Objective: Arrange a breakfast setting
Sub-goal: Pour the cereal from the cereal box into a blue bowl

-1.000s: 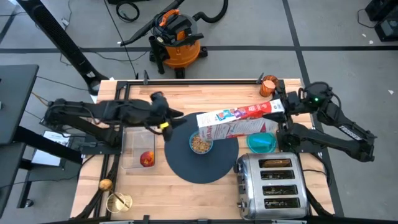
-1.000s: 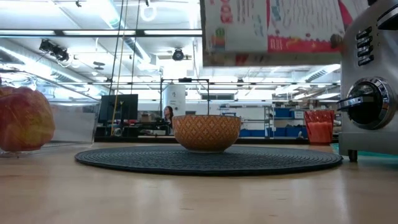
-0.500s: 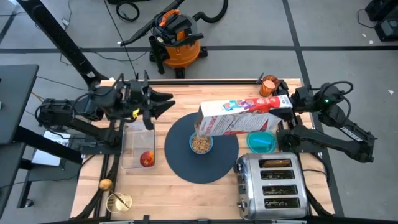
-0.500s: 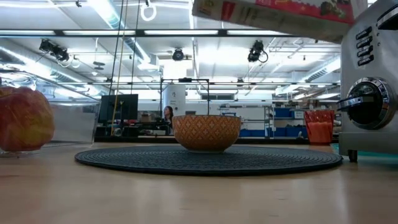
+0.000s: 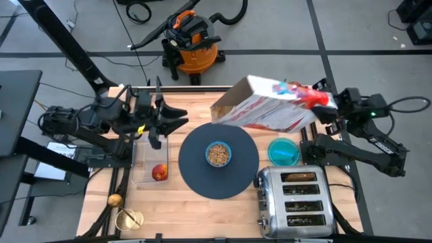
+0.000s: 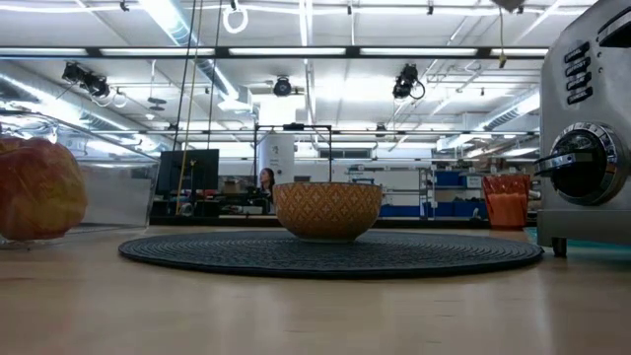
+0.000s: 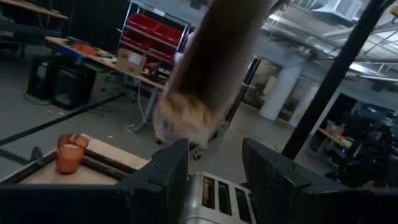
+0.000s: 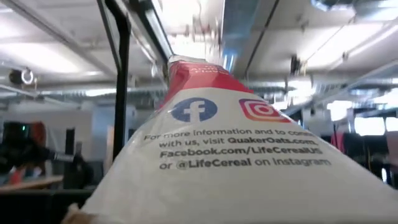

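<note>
Cereal box [image 5: 270,108] lengthwise across table, right tool [image 5: 322,106]-held.

Silver toaster [image 5: 295,200] was taken as landmark, at the table's near right corner. A cereal box [image 5: 270,108] was seen tilted in the air, beyond the toaster. An orange shop vacuum [image 5: 192,42] was noted on the floor, far beyond it. A clear tray [image 5: 150,162] and a gold wire object [image 5: 129,219] were recorded well left of the toaster.
</note>
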`<state>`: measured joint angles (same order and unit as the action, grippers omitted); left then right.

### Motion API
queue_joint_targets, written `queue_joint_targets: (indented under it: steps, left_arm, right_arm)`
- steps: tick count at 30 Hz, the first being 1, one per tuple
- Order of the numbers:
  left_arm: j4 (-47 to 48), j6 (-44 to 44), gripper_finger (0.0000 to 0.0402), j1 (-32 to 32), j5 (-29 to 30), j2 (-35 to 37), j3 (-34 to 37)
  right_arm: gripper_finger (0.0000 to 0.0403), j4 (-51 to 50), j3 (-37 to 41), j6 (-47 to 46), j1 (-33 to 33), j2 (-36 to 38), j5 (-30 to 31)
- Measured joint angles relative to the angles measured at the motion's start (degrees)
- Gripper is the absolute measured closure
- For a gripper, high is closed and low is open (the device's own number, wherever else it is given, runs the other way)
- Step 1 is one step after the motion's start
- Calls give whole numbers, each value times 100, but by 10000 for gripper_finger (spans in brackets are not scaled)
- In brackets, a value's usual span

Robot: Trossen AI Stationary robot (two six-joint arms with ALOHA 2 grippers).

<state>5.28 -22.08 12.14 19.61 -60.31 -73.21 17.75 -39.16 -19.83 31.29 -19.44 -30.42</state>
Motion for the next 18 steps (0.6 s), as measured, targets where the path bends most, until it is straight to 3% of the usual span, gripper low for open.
queue_joint_targets:
  steps: [7, 11, 18]
  left_arm:
    - [-586, 507, 244, 199, 825, -300, 2]
    - [-1508, 1161, 238, 186, 1178, -741, 2]
    - [-2810, 1553, 173, 35, 1150, -1506, 2]
  right_arm:
    - [201, 1184, 0, -433, 0, -3, 687]
    - [201, 2098, 0, -727, 0, -76, 1108]
    - [201, 3879, 0, -1423, 0, -657, 1492]
